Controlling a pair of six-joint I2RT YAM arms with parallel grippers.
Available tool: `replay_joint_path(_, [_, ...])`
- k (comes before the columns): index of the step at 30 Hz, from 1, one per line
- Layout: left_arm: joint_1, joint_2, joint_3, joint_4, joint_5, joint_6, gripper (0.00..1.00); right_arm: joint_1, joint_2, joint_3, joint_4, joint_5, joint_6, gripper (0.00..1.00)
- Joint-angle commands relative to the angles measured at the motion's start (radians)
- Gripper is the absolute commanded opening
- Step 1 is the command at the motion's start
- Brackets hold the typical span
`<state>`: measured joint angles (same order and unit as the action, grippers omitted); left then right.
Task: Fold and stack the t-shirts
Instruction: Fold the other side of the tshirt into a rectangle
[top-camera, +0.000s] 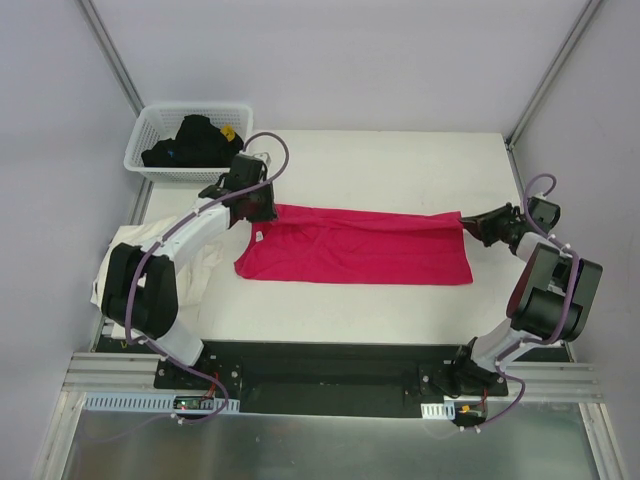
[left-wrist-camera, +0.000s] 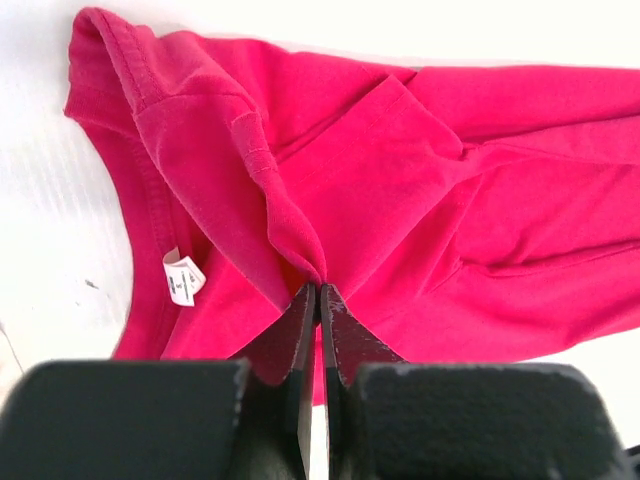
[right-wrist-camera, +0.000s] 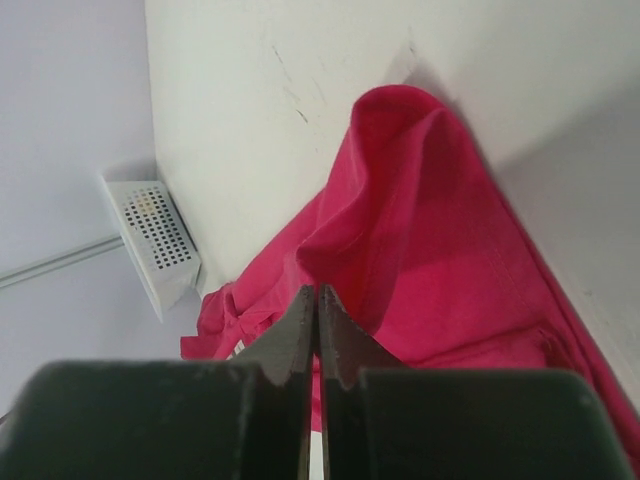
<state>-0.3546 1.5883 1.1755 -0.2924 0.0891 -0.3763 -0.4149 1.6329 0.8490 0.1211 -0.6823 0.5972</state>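
Red shirt (top-camera: 355, 250) is held stretched across the middle of the table (top-camera: 400, 160), collar end clamped tight by the left gripper (left-wrist-camera: 318, 295), hem corner by the right gripper (right-wrist-camera: 316, 295), likely to flatten it for folding.

White lattice basket (top-camera: 150, 165): sits at the far left corner of the white table (top-camera: 400, 160), just beyond the left gripper (left-wrist-camera: 318, 295) and apart from it. Contents: a heap of dark cloth (top-camera: 188, 145), with a small yellow item (top-camera: 229, 131) at its right edge. Pale grey walls (top-camera: 350, 60) enclose the table.
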Motion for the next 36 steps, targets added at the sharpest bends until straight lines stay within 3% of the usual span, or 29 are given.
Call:
replay_joint_path(1, [-0.017,-0.053,-0.023,-0.004,0.011,-0.021,0.0,-0.005,-0.064,-0.025,-0.067,0.053,-0.034,0.01])
replay_joint_path(26, [-0.053,-0.163,-0.212,-0.005,-0.023,-0.049,0.0,-0.005,-0.12,-0.067,-0.181,0.184,-0.059,0.02])
replay_joint_path(32, [-0.072,-0.149,-0.212,-0.004,-0.028,-0.047,0.0,-0.005,-0.131,-0.05,-0.221,0.214,-0.065,0.19])
replay_joint_path(36, [-0.087,-0.142,-0.206,-0.004,-0.026,-0.039,0.0,-0.005,-0.134,-0.038,-0.242,0.225,-0.074,0.41])
